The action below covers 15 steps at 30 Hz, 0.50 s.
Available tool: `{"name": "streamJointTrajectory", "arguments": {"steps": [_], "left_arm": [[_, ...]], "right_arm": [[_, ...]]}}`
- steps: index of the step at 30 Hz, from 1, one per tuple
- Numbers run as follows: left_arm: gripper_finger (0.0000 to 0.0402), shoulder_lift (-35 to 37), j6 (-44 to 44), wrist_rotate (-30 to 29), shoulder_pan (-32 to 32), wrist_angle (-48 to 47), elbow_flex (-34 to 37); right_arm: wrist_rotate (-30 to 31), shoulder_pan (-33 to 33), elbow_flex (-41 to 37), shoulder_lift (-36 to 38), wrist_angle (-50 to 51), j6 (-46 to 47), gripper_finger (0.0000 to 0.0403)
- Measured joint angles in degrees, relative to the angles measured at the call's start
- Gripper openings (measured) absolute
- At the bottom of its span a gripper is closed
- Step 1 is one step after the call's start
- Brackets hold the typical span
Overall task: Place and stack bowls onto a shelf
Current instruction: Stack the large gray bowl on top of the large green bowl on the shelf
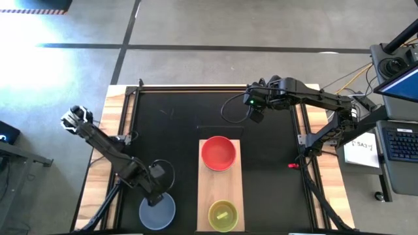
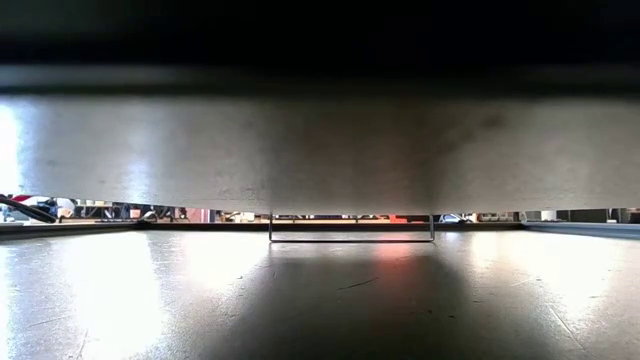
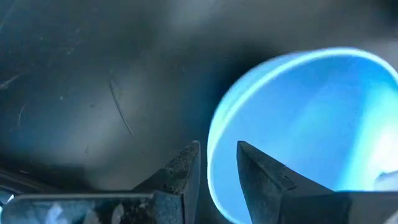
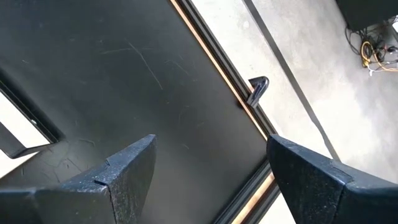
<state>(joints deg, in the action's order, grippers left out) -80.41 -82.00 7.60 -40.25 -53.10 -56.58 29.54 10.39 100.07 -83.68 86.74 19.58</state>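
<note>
on the black desk (image 1: 176, 130), near its front edge on the left: left pincer (image 1: 159, 196) open just above the rim of the round grey-blue plastic bowl (image 1: 157, 211), bowl on the desk just left of the flat pale wooden shelf board (image 1: 220, 189). on that shelf: round red plastic bowl (image 1: 218, 153) at the far end, round yellow plastic bowl (image 1: 223, 215) at the near end, well apart, both upright. toward the far right of the desk: right pincer (image 1: 257, 117) spread wide, nothing between its fingers (image 4: 124, 171), over bare desk near the edge rail.
</note>
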Motion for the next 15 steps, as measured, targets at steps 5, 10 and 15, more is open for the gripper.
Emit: {"name": "streamJointTrajectory", "arguments": {"steps": [5,10,15], "left_arm": [[0.0088,-2.5,1.83,-0.22,-0.08,-0.42,0.0],[0.0088,-5.34,4.64,-0.21,-0.08,-0.33,0.0],[0.0088,-7.37,5.99,0.52,-0.06,1.07,0.0]], "right_arm": [[0.0,0.0,-0.01,0.0,0.02,0.39,0.0292],[0.0,0.0,0.0,0.0,0.0,0.39,0.0292],[0.0,0.0,-0.02,0.0,0.0,0.39,0.0292]]}}
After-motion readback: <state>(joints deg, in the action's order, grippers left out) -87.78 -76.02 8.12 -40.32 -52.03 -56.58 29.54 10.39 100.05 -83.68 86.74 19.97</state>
